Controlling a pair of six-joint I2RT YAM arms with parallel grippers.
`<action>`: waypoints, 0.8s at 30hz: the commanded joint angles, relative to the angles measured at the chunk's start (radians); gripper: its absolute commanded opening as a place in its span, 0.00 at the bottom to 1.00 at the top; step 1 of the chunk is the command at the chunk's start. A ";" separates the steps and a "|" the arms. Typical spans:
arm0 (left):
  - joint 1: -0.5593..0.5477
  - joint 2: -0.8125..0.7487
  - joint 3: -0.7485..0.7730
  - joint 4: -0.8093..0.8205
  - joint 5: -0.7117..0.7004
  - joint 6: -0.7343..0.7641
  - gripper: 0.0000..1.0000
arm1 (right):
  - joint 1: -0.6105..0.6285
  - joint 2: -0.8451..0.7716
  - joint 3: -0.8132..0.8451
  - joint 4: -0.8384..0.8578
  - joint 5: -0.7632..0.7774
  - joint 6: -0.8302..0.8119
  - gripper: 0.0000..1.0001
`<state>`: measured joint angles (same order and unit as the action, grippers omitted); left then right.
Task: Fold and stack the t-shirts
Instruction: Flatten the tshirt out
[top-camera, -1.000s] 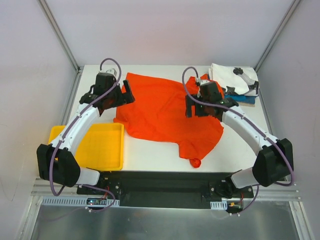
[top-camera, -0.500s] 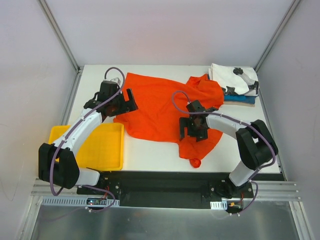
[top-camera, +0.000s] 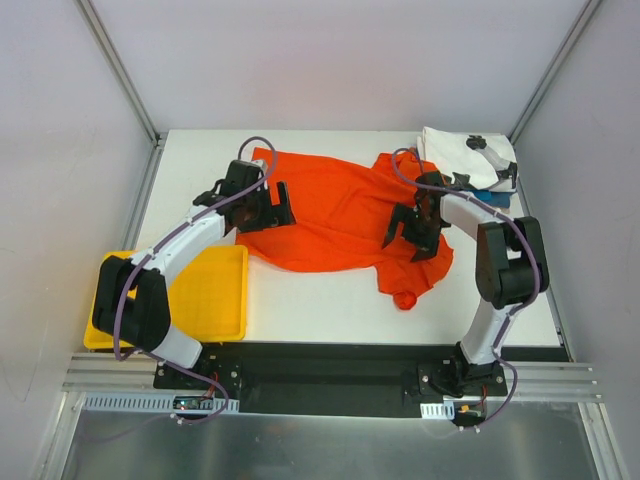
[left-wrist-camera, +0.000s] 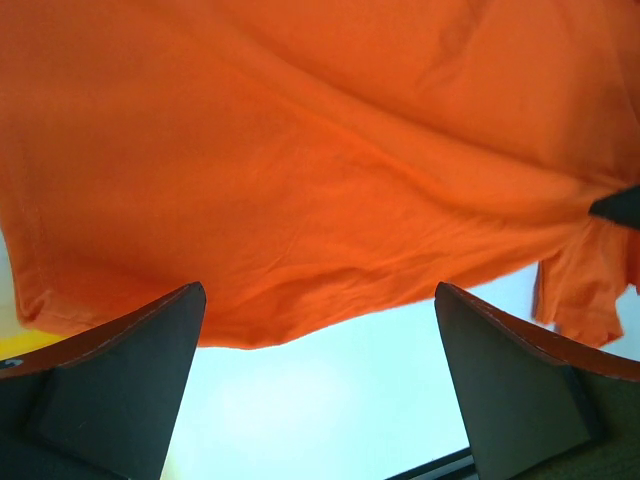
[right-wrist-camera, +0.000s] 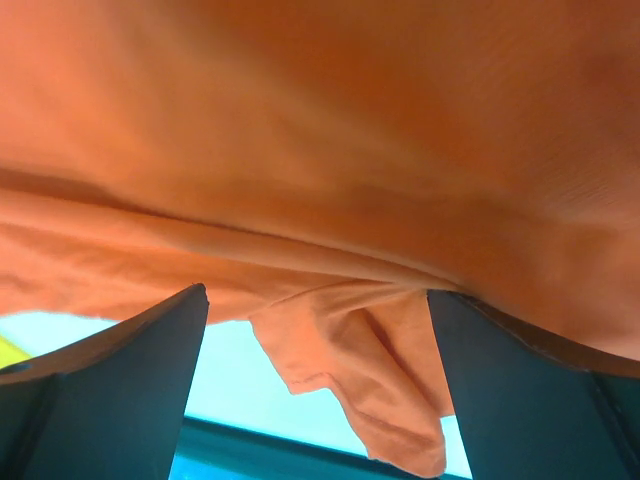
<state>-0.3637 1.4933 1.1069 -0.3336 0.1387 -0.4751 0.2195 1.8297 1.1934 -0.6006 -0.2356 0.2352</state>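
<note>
From above, the orange-red t-shirt (top-camera: 340, 215) sprawls rumpled across the table (top-camera: 320, 310) — white shirt (top-camera: 465, 155) stacked far right. Left gripper (top-camera: 272, 205) and right gripper (top-camera: 412, 230) gape wide, empty. Both wrist views show creased orange cloth and pale table between spread fingers (left-wrist-camera: 110, 390).

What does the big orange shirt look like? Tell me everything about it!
The orange shirt is plain bright orange-red, soft wrinkly cloth with no pictures on it. It lies spread out but crumpled on the white table, not folded yet. One bunched bit hangs toward the front edge and another is rumpled up near the back right. The left gripper sits open over its left edge, and the right gripper sits open over its right side. Neither one is pinching it.
</note>
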 joint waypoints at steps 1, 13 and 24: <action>-0.030 0.054 0.079 0.018 0.045 -0.003 0.99 | -0.121 0.049 0.090 -0.114 0.174 -0.060 0.96; -0.093 0.134 0.070 0.033 0.116 -0.028 0.99 | -0.161 -0.147 0.019 -0.108 0.229 -0.174 0.96; -0.104 -0.007 -0.076 0.053 0.091 -0.045 0.99 | 0.029 -0.426 -0.268 -0.209 0.377 -0.085 0.93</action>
<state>-0.4648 1.5734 1.0557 -0.2947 0.2337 -0.5102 0.2142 1.4036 1.0149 -0.7307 0.0940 0.1051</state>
